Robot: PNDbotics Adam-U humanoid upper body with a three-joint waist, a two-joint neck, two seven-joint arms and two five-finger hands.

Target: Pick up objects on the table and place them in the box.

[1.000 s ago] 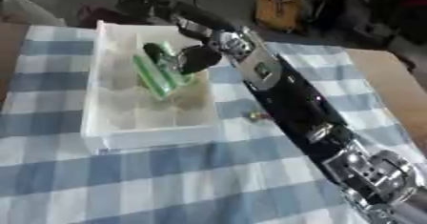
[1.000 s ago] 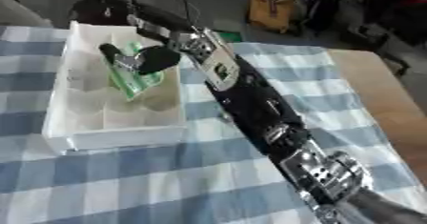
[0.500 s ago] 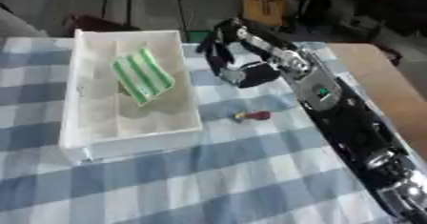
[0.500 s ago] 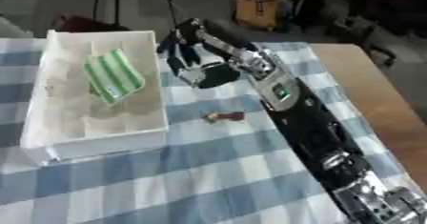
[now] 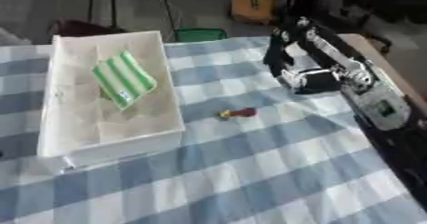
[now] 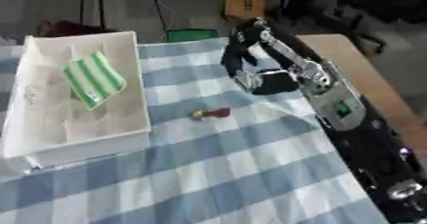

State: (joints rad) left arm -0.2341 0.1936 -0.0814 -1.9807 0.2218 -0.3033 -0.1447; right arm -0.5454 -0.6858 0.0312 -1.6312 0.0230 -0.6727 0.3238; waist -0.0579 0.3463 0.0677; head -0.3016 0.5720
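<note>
A white box (image 5: pixel 50 123) is seen on the left of a blue and white checked tablecloth (image 5: pixel 275 170), and a green and white striped packet (image 5: pixel 123 79) is already lying flat inside it, toward the far half. One small object (image 5: pixel 238 113), red with a yellowish end, is left on the cloth just to the right of the box's near corner, apart from the box wall. What it is cannot be made out beyond colour and a short, narrow shape.

The right hand (image 5: pixel 292 68) is held above the cloth, beyond and to the right of the small object and clear of it. Its fingers are seen hanging down, relaxed and slightly spread, and nothing is held in them. The left hand is not shown in either view.

The step in hand is judged to be the drawing back of the right hand from the box and the small red object, with the packet counted as done.

Several risks can be named. The object is small and low against the cloth, so it could be nudged or rolled away by the fingertips before it is pinched, and it could be pushed under the box edge, where it would be hard to reach. The cloth could be caught along with the object and dragged into folds, by which the box might be shifted. If the object is pinched only at one end, it could be dropped on the way over the box wall
</note>
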